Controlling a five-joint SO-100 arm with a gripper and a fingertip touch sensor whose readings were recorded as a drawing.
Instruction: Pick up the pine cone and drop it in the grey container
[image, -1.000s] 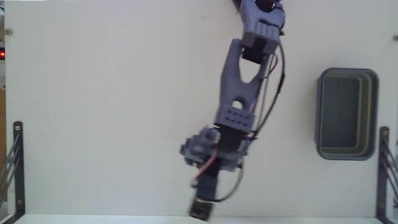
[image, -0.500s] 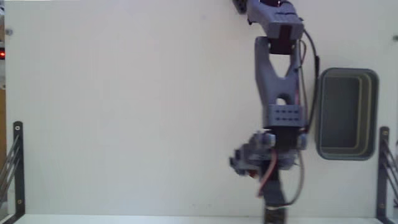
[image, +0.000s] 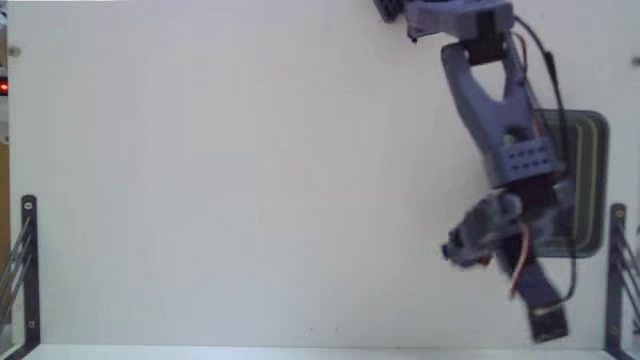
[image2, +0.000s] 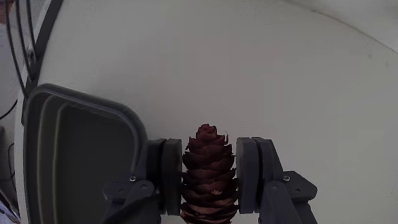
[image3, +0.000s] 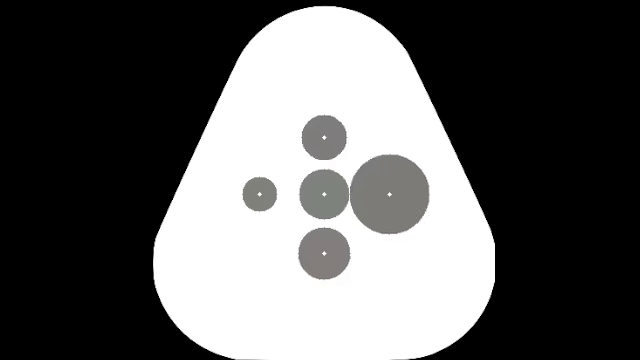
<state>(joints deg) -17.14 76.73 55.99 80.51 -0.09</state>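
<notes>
Clamping the small reddish-brown scaly pine cone (image2: 210, 177) upright between both fingers, the gripper (image2: 211, 175) hangs over the white surface (image2: 261, 68). Rectangular grey plastic container (image2: 74, 155) sits just left of it in wrist view; in fixed view the arm (image: 495, 110) overlaps the tub's left rim.

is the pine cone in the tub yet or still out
Out. The end effector grips the cone beside the tub, over the table.
</notes>
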